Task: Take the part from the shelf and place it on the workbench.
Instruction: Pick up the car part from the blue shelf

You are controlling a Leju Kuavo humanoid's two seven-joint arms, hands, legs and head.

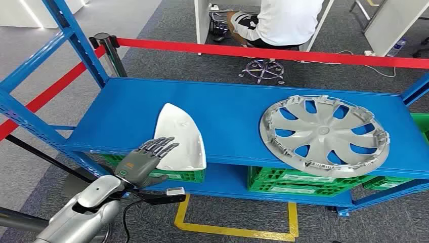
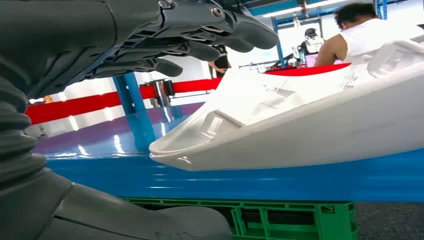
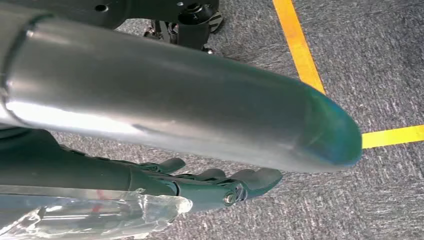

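A white, roughly triangular shell-shaped part (image 1: pixel 179 136) lies near the front edge of the blue shelf (image 1: pixel 227 106), left of the middle. My left hand (image 1: pixel 146 159) is at the part's front left corner, its fingertips reaching over the rim. In the left wrist view the dark fingers (image 2: pixel 200 35) stretch out above the part (image 2: pixel 310 115) and the thumb (image 2: pixel 150 220) lies below the shelf edge, with gaps on both sides and nothing gripped. My right hand (image 3: pixel 215 182) hangs over the floor with its fingers stretched out and nothing in them.
A grey wheel cover (image 1: pixel 324 134) lies on the shelf's right half. Green crates (image 1: pixel 298 182) sit on the level below. Red barrier tape (image 1: pixel 263 53) runs behind the shelf, and a person (image 1: pixel 283 20) sits beyond it. Yellow lines (image 1: pixel 232 230) mark the grey floor.
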